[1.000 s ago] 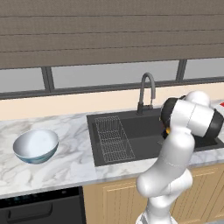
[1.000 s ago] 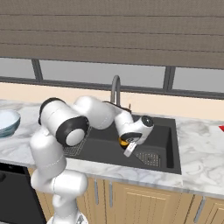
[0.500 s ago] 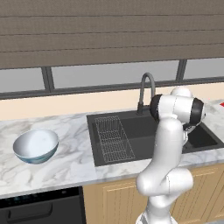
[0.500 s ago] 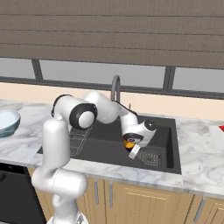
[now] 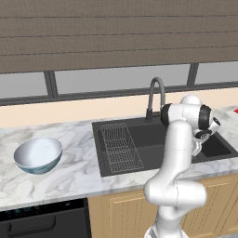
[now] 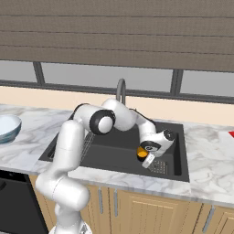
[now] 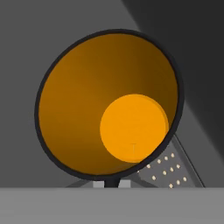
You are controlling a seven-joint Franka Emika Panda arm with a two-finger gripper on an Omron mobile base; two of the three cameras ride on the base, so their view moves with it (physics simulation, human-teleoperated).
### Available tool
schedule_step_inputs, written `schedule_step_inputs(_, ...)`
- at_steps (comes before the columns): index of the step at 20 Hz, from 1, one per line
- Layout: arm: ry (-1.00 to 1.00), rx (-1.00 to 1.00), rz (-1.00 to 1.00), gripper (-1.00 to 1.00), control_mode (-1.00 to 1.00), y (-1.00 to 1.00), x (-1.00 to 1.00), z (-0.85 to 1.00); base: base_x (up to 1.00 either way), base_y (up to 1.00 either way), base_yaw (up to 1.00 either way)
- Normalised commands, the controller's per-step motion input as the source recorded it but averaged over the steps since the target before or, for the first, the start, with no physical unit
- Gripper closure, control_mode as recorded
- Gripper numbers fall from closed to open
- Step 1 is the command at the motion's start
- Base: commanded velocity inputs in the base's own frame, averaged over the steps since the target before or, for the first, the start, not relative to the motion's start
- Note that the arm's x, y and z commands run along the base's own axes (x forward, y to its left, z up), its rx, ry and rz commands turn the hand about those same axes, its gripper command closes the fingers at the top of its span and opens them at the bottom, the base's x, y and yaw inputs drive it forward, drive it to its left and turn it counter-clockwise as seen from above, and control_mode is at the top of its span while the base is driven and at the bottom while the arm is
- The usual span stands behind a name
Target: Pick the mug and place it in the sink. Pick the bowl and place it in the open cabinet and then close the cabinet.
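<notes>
The mug (image 6: 142,153), black outside and orange inside, hangs low over the right half of the sink (image 6: 114,146), just above the perforated drain plate. My gripper (image 6: 146,158) is shut on its handle. In the hand view the mug's orange hollow (image 7: 109,105) faces the camera, and my gripper (image 7: 112,183) pinches the handle at the bottom. The bowl (image 5: 38,155) stands upright on the marble counter, far left of the sink (image 5: 148,139); its edge also shows in the right base view (image 6: 7,128). The open cabinet is out of view.
A dark gooseneck tap (image 5: 155,93) stands behind the basin, and a wire rack (image 5: 121,148) lies in its left half. A red item (image 6: 228,137) lies on the counter at the far right. Below the counter are wooden doors (image 6: 137,205) and a black appliance (image 5: 42,218).
The arm has swung its elbow back toward the tap, and the hand has carried the mug a little to the right and lower into the sink. The bowl has not moved.
</notes>
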Motion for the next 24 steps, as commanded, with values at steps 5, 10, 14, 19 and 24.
schedule_step_inputs(5,0.03,0.0,0.0,1.0,-1.0,0.0,0.48,-0.38,0.0,0.0,0.0)
schedule_step_inputs(10,0.01,0.0,-0.01,1.0,-1.0,0.0,0.43,-0.48,0.0,0.0,0.0)
schedule_step_inputs(14,0.02,0.0,-0.01,1.0,-1.0,0.0,0.28,-0.64,0.0,0.0,0.0)
schedule_step_inputs(19,0.04,0.0,-0.03,1.0,-1.0,0.01,0.28,-0.68,0.0,0.0,0.0)
schedule_step_inputs(24,0.0,-0.02,-0.03,-1.0,-1.0,0.07,0.11,-0.04,0.0,0.0,0.0)
